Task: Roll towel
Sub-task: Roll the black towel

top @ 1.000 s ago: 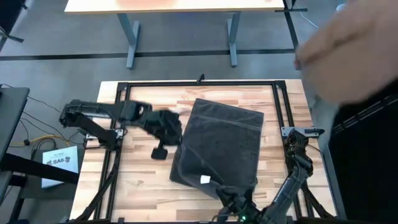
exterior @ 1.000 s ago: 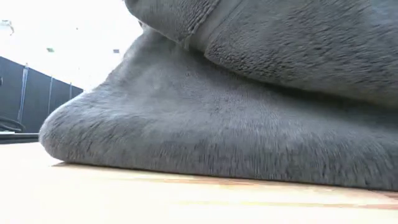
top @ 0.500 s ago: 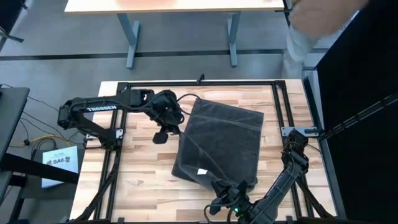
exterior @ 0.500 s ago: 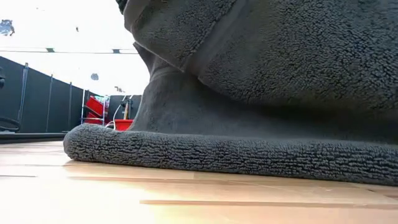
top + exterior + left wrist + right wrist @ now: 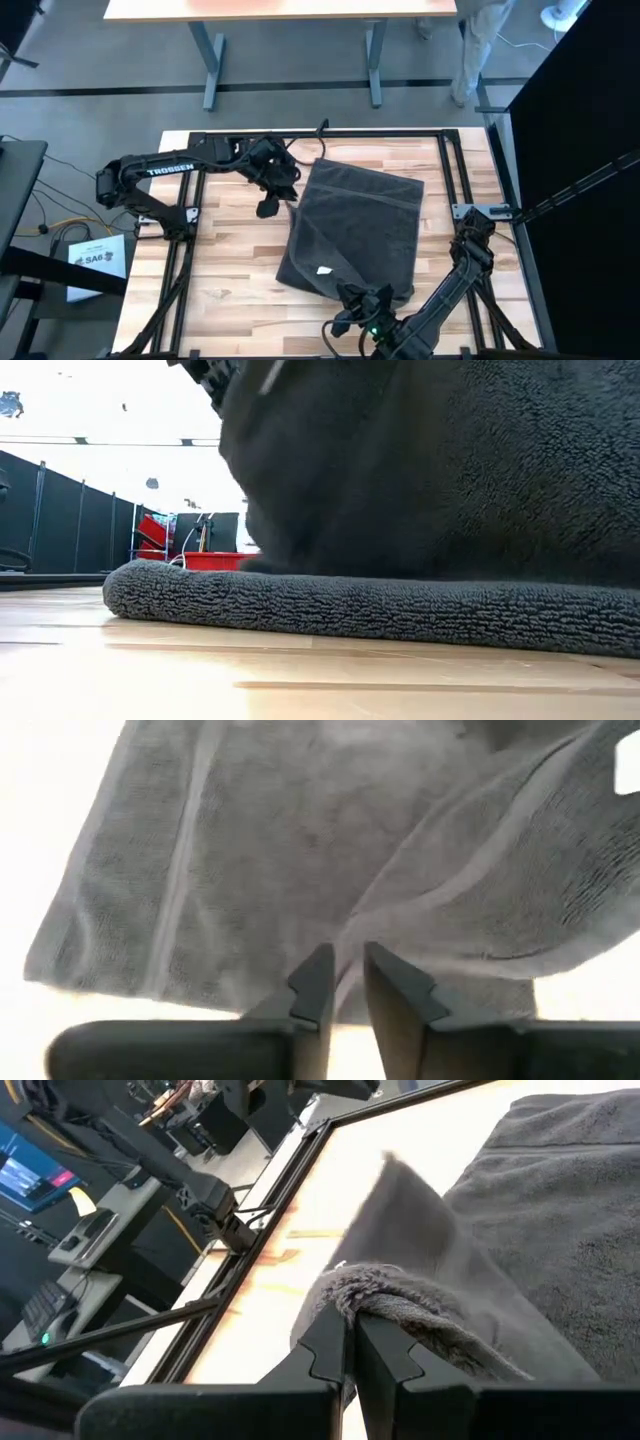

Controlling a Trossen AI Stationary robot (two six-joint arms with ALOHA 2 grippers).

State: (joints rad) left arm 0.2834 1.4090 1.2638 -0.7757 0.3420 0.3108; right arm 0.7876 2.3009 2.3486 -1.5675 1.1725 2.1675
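The dark grey towel (image 5: 355, 225) lies on the wooden table, with its white tag (image 5: 325, 269) facing up near the near edge. My right gripper (image 5: 352, 298) is at the towel's near edge and is shut on the cloth; the wrist view shows it too (image 5: 350, 1325). In the low view the raised cloth (image 5: 430, 460) hangs over the bottom layer (image 5: 350, 605), which lies flat on the table. My left gripper (image 5: 266, 208) hovers by the towel's far left edge. Its fingers (image 5: 342, 982) are all but shut and empty. My right gripper pinches the towel's near edge (image 5: 385, 1302) between its two fingers. The held part is lifted off the table and bunched over the fingertips. The rest of the towel (image 5: 560, 1230) lies flat on the table beyond it.
A black metal frame (image 5: 320, 133) runs around the tabletop. Bare wood (image 5: 230, 270) lies to the left of the towel. A person's legs (image 5: 470, 60) show beyond the table's far right corner. Another table (image 5: 290, 30) stands beyond the far edge.
My left gripper has gone toward the far edge and closer to the towel's left edge. My right gripper has gone a little toward the far edge with the cloth. The towel's near part has lifted off the bottom layer. The person has moved back from the far right.
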